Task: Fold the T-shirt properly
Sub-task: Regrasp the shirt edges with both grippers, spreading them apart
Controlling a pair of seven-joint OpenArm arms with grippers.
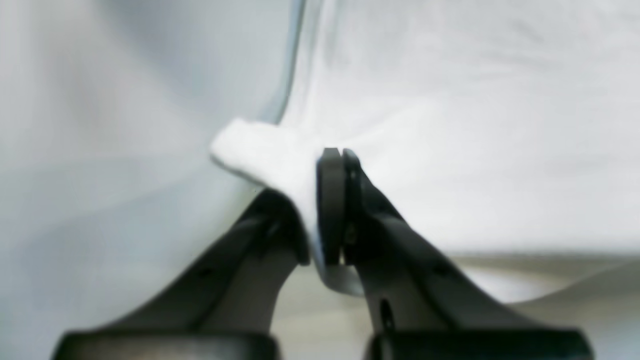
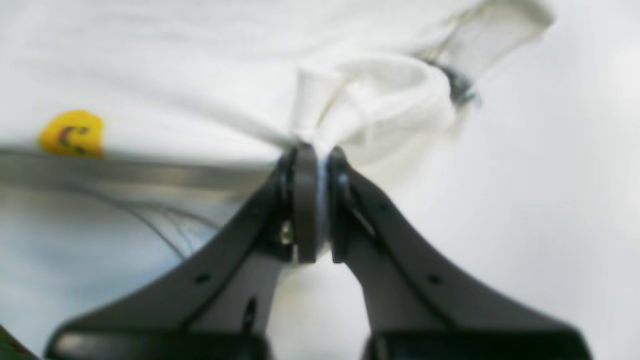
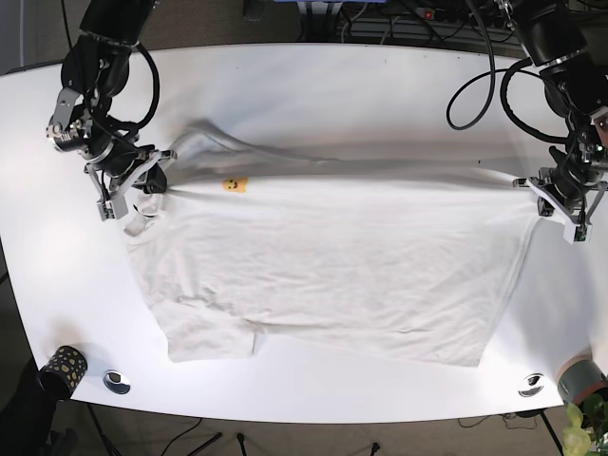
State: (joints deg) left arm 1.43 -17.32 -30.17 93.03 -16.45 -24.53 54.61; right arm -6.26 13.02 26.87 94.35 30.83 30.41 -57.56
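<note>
A white T-shirt [image 3: 323,266] lies spread on the white table [image 3: 313,85], its far edge folded over and pulled taut between both arms. It has a small yellow smiley [image 3: 235,184] near that fold, which also shows in the right wrist view [image 2: 72,134]. My right gripper [image 2: 316,152] is shut on a bunched bit of the shirt [image 2: 175,60] at the base view's left [image 3: 158,183]. My left gripper [image 1: 336,155] is shut on the shirt's edge [image 1: 475,125] at the base view's right [image 3: 524,183].
A patterned cup [image 3: 65,363] and a metal disc [image 3: 117,381] sit at the table's front left. Another metal disc [image 3: 532,385] and a grey cup [image 3: 581,378] sit at the front right. Cables [image 3: 475,85] hang over the far right.
</note>
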